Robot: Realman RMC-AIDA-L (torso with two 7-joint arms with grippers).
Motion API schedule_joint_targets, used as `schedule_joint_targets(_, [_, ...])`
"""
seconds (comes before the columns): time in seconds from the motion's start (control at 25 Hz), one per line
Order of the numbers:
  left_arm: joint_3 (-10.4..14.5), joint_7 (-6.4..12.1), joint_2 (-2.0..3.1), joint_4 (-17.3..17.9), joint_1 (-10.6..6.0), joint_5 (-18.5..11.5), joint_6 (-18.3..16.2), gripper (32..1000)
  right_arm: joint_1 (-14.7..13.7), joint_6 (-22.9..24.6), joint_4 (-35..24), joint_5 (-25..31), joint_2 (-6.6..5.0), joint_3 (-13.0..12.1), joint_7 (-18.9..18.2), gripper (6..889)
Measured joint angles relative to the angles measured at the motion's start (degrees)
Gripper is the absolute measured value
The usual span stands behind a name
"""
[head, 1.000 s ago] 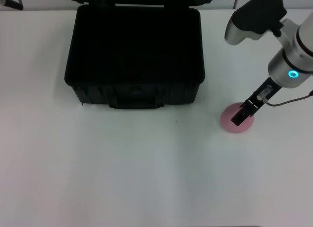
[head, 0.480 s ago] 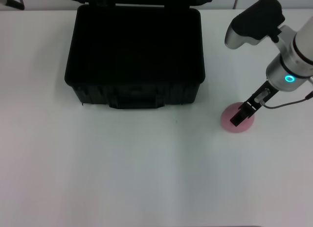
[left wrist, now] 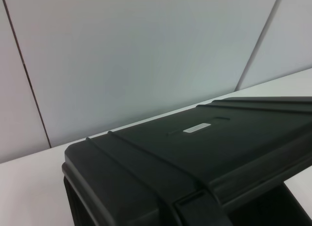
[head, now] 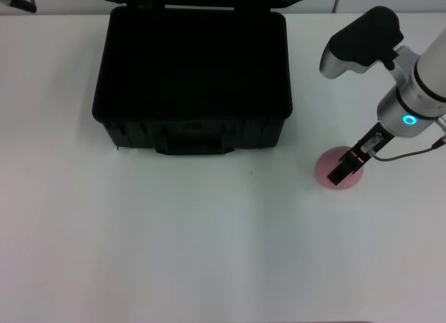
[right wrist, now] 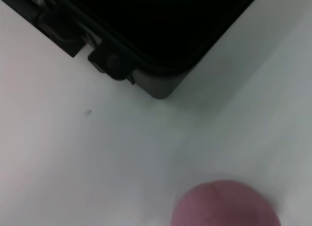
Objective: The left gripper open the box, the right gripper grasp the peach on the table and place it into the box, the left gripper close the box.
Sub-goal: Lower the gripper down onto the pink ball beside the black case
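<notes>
Head view: the right end effector (head: 341, 174) sits directly over the peach (head: 339, 168), its black fingers overlapping the fruit's top from above. You cannot tell from any view whether those fingers are apart or pressed on the fruit, so treat the grasp as unconfirmed.

The peach rests on the desk (head: 209, 253), to the right of the box (head: 191, 79) and a little nearer the robot than the box's front wall. The box stands open, lid raised at the far side, dark interior exposed and with nothing visible inside.

The relation that governs the coming move: from the right end effector, the open mouth of the box lies to the left and slightly away from the robot, well apart, with bare desk between. You would judge that the carry must go up first, then leftward over the near right corner of the box (right wrist: 161, 84), which the right wrist view shows beyond the peach (right wrist: 226, 206). The peach is round, so no long axis constrains the grip.

The right arm is by far the nearer to the fruit. The left end effector is not in sight; the left wrist view looks along the raised lid (left wrist: 204, 138), which suggests that arm stands behind the box at the lid.
</notes>
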Motion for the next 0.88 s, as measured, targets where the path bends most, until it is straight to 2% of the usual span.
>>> schedule_joint_targets(0.88, [0.18,0.08,-0.08,-0.22,-0.39,0.01,-0.04,383,0.35,-1.29,1.99,-0.05,0.03,0.00,0.01,802])
